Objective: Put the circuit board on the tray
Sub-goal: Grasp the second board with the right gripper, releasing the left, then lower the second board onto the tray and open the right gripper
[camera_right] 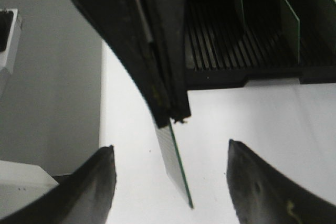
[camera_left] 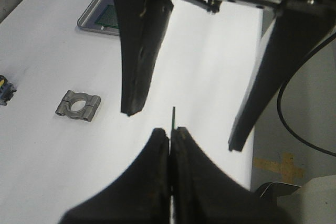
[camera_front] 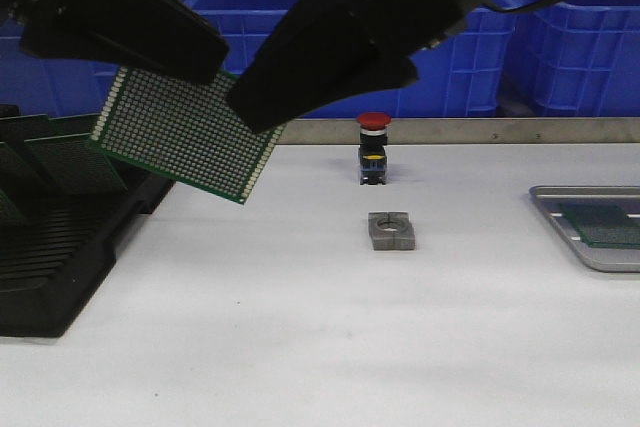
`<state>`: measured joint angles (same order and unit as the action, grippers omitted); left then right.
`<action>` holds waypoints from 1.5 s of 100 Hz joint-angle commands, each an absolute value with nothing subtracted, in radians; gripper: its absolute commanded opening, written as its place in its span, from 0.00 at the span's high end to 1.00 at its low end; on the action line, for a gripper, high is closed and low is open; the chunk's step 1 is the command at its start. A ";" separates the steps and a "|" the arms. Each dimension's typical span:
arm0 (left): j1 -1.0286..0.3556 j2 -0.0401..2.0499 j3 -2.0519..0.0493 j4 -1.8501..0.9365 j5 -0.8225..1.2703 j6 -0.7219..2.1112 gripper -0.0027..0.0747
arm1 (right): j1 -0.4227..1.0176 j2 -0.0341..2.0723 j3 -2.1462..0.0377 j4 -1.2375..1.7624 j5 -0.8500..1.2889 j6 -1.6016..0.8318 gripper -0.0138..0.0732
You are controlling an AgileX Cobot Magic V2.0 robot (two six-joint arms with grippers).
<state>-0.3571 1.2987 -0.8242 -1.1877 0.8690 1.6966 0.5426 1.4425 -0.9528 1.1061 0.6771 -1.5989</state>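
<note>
The circuit board (camera_front: pixel 185 132), a thin green perforated prototyping board dotted with rows of small pads, hangs tilted in the air above the white table (camera_front: pixel 300 347), just right of the black slotted rack (camera_front: pixel 60 247). The left gripper (camera_left: pixel 171 135) pinches it by one edge, its two dark tapered fingers pressed tight together with only the board's thin green edge between them. The right gripper (camera_right: pixel 170 182) stands spread wide around the board's free end, one blunt black finger on each side and neither touching it. The silver-grey metal tray (camera_front: pixel 560 232), shallow with rounded corners and a low rim, lies well apart at the table's right edge and already carries another green board (camera_front: pixel 605 224). Between rack and tray sit a grey metal clamp block (camera_front: pixel 391 230) with a round hole and, behind it, a red-capped push button (camera_front: pixel 373 147). Blue plastic bins (camera_front: pixel 480 57) line the back.
</note>
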 commanded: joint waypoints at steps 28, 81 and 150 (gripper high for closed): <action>-0.368 1.278 -0.854 -1.261 0.930 1.697 0.99 | 0.548 1.485 -0.984 1.231 0.661 -1.609 0.72; -0.350 1.276 -0.912 -1.227 0.841 1.702 0.25 | 0.525 1.485 -0.983 1.233 0.718 -1.567 0.91; -0.254 1.274 -0.963 -1.220 0.798 1.702 0.23 | -0.176 1.487 -0.849 1.225 0.599 -1.212 0.91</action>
<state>-0.2578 1.3006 -0.9307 -1.1712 0.7941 1.7062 -0.0969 1.5212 -0.8545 1.1847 0.6327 -1.2127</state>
